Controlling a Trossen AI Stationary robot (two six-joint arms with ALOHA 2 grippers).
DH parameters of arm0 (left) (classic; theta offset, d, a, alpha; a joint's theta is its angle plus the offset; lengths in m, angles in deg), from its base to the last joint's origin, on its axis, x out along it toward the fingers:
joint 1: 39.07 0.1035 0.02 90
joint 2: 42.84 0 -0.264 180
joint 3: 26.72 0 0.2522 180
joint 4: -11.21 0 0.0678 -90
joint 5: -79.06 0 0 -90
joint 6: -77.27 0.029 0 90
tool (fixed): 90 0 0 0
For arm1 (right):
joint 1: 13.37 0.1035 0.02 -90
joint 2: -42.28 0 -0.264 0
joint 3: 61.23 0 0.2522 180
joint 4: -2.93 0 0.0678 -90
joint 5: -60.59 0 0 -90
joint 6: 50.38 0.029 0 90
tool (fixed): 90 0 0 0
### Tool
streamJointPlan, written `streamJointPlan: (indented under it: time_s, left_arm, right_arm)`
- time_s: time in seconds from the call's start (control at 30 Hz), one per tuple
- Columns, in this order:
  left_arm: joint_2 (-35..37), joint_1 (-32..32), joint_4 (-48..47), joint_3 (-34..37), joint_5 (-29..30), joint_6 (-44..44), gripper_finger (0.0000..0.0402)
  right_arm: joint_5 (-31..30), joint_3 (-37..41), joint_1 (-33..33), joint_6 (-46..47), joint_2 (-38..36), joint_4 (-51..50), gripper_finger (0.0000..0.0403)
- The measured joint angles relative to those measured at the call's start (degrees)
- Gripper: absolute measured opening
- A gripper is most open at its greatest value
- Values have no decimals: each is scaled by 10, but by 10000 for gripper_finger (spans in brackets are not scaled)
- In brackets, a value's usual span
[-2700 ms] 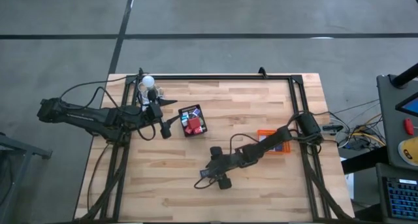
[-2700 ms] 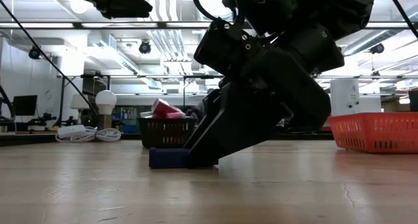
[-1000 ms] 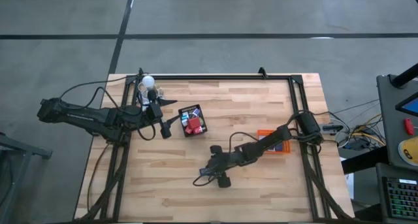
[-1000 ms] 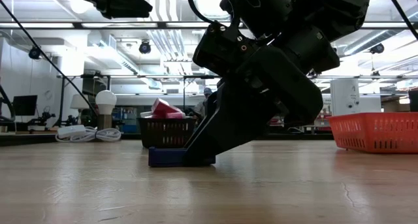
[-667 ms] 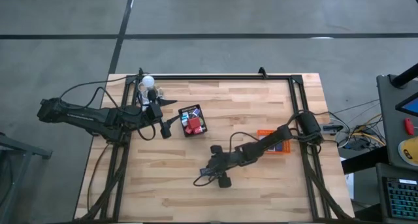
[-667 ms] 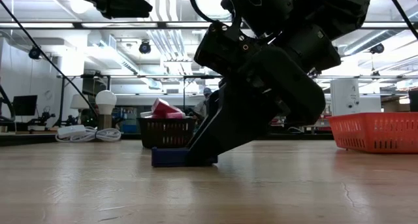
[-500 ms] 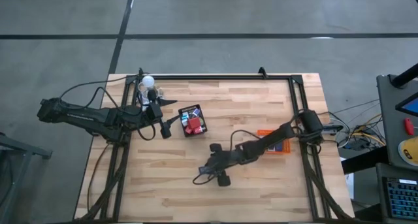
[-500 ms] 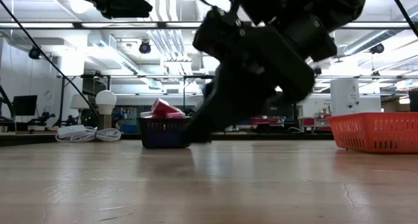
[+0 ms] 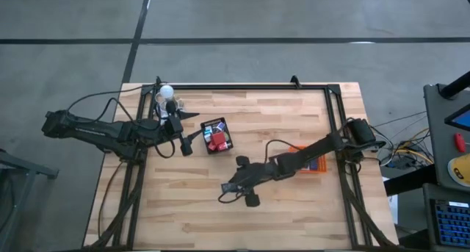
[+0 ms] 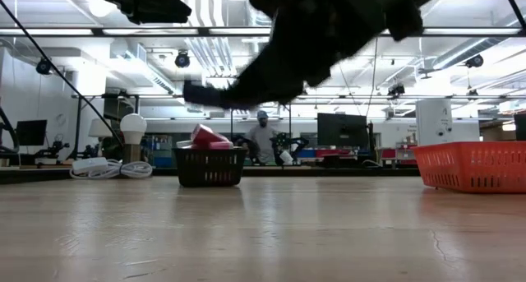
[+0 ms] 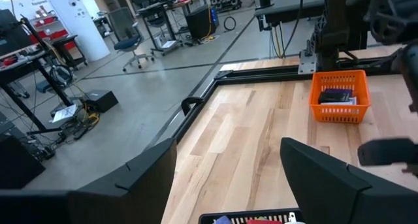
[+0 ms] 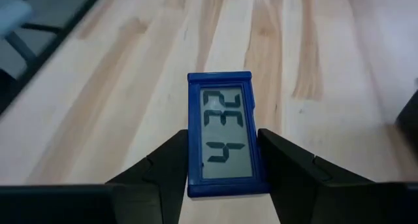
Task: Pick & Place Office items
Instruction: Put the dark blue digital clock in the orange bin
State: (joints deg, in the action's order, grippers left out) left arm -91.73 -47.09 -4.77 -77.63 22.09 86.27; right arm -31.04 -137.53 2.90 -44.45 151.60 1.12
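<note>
**A:** ok so where's everything at? The right gripper has its jaws clamped on the blue flat rectangle, the one with a grey display and dark digits on it. In the high view it sits near the middle of the desk, a bit toward 6 o'clock, and the low view shows the piece up in the air, clear of the wood.

**B:** yep, see that. And the left one?

**A:** The left gripper is over at 9 o'clock, just beside the black mesh tray. Jaws are apart, nothing between them, in its own wrist view.

**B:** what's in the trays?

**A:** The mesh tray holds a pile of office items, red, blue and white bits, with something pink-red poking over the rim in the low view. The orange tray is toward 3 o'clock, partly under the right arm from above, with a dark flat item inside.

**B:** and that white thing?

**A:** White round bulb with cords, at the 10 o'clock corner. A person shows far back in the room.
</note>
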Motion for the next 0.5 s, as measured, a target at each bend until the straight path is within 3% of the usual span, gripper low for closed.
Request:
streamJointPlan:
  time_s: [0.5]
  left_arm:
    - [0,0,0,0,0,0,275]
  right_arm:
    - [0,0,-3,-14,-89,-6,175]
